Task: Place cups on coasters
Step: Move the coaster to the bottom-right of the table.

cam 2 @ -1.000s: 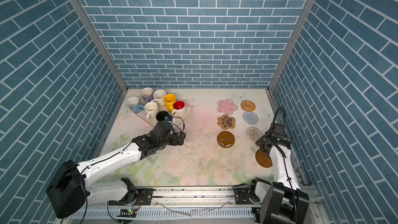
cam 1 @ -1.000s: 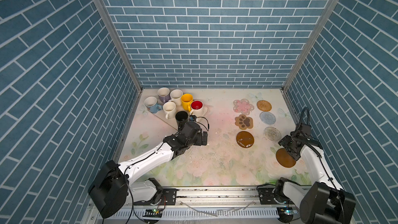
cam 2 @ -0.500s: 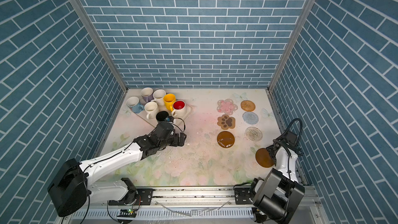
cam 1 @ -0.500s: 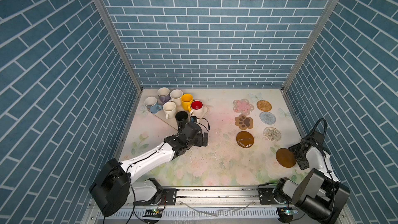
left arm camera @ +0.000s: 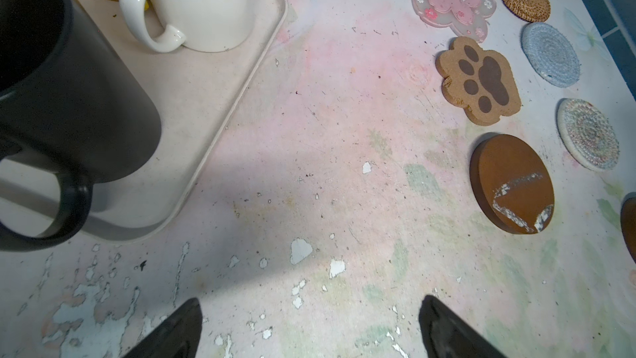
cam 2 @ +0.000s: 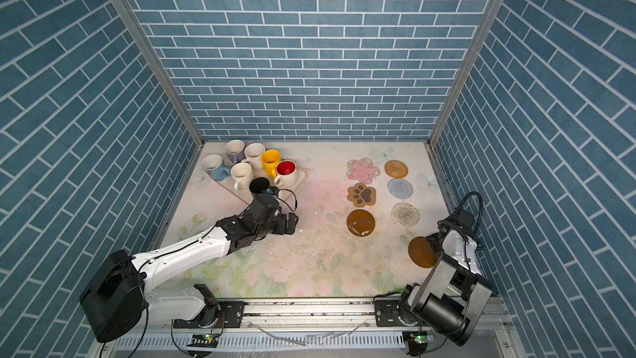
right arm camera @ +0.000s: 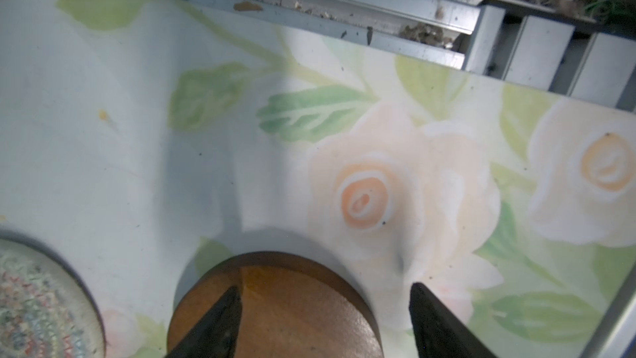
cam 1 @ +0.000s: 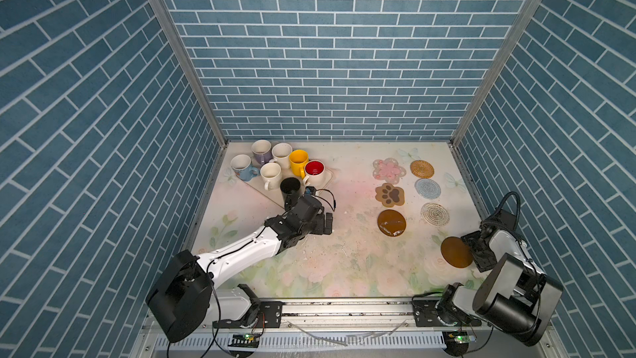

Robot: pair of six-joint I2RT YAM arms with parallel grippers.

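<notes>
Both top views give the full count: 7 mugs, 7 coasters. The mugs all stand upright, mouths up, bunched far-left on or by the tray (cam 1: 329, 176): black mug (cam 1: 290, 185), yellow mug (cam 1: 298, 160), red-inside mug (cam 1: 314, 168), far cream mug (cam 1: 281, 151), near cream mug (cam 1: 270, 171), lt-blue mug (cam 1: 242, 163), lavender mug (cam 1: 261, 149). The coasters lie flat on the right half, none w/ a mug on it: pink flower (cam 1: 389, 170), paw (cam 1: 390, 194), scuffed brown disc (cam 1: 391, 222), rattan (cam 1: 422, 169), blue woven (cam 1: 427, 188), spiral (cam 1: 435, 214), and 2nd brown disc (cam 1: 456, 252) nearest the front.

My left wrist cam shows what my arm hides from above: the black mug's handle points back toward my wrist. My L gripper (left arm camera: 309, 304) is spread wide, empty, over the bare table (cam 1: 344, 270) just off the tray's corner.

Only the right wrist cam shows my R gripper (right arm camera: 323, 287) close up: it is spread and empty. One finger (right arm camera: 220, 318) is over the 2nd brown disc, the other past its edge; contact I can't tell.
</notes>
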